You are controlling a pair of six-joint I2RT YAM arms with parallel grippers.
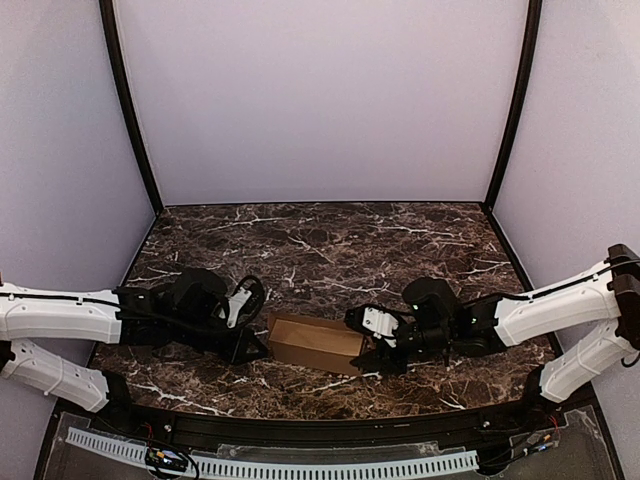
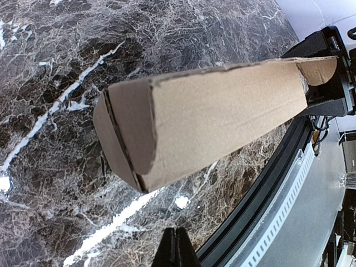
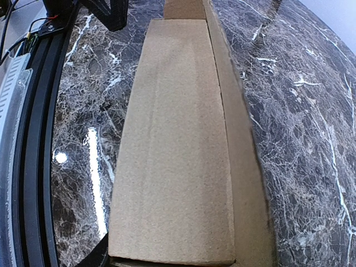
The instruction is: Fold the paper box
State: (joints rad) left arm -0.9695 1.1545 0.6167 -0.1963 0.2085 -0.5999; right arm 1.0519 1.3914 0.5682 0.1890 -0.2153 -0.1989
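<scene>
Brown cardboard fills my right wrist view: the paper box (image 3: 178, 156), folded into a long, narrow rectangular shape with a matte, slightly fibrous face and a straight seam running along one long edge. Through the left wrist camera I see its near end closed by a rounded flap (image 2: 125, 133), with a curved slit showing where that flap tucks in. At the far end a small rounded tab (image 2: 321, 69) stands open.

From above, the box lies across the front middle of the desk (image 1: 330, 240), close to the near edge and lengthwise between the two arms. I cannot tell whether its underside touches the surface.

On my screen the right pincer (image 1: 366, 345) is clamped on the box's right end, black fingers showing on either side of the cardboard. The left pincer (image 2: 176, 249) has its fingertips pressed together with nothing between them, just beside the box's left end. I cannot tell whether it touches the box.

The desk is glossy dark brown marble with white veins, catching bright spots of light. A black rail (image 1: 330, 425) runs along its near edge, with a white perforated strip (image 1: 300, 465) just in front. Both arms have white shells and black wrists. Pale lilac walls (image 1: 320, 100) with black corner posts (image 1: 130, 110) close the space in.
</scene>
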